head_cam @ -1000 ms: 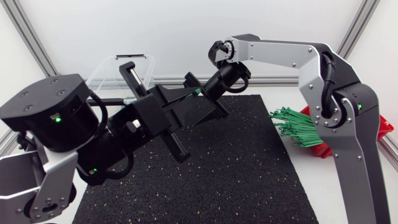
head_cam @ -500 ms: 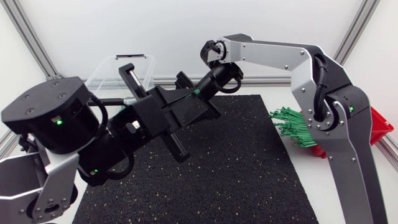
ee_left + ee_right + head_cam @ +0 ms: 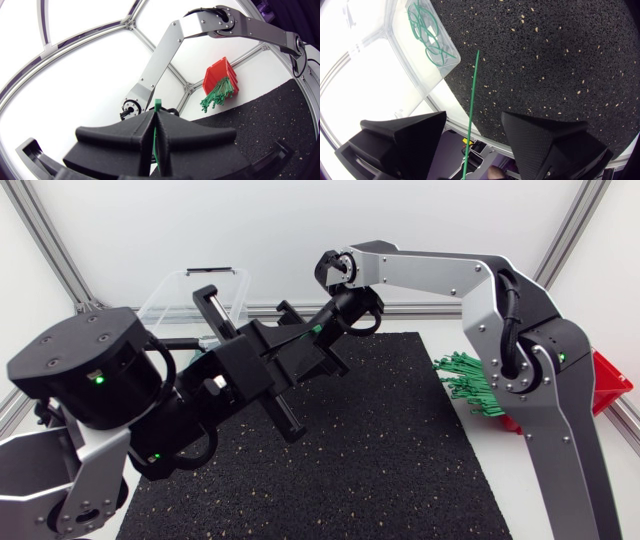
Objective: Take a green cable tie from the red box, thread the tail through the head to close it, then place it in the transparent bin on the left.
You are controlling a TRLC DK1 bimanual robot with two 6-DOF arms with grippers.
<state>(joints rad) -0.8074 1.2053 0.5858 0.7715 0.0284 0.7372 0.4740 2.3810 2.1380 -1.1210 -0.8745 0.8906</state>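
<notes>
The green cable tie (image 3: pixel 157 104) is pinched edge-on in the left claw (image 3: pixel 154 116). The claw's fingers are pressed together on the strap, and one short end of the tie stands up just past the fingertips.

The long, straight part of the strap (image 3: pixel 472 105) runs through the gap of the right claw (image 3: pixel 474 120). This claw is spread wide, and the strap does not touch either finger. The strap's tip lies ahead of the right claw, above the black mat (image 3: pixel 545 60).

In the head view, the two claws meet nose to nose above the far part of the mat.

The transparent bin (image 3: pixel 402 55) sits ahead of the right claw and to one side of it. It holds several closed green loops (image 3: pixel 427 35).

The red box (image 3: pixel 220 75) stands well ahead of the left claw. A bundle of green ties (image 3: pixel 217 95) spills from it.
</notes>
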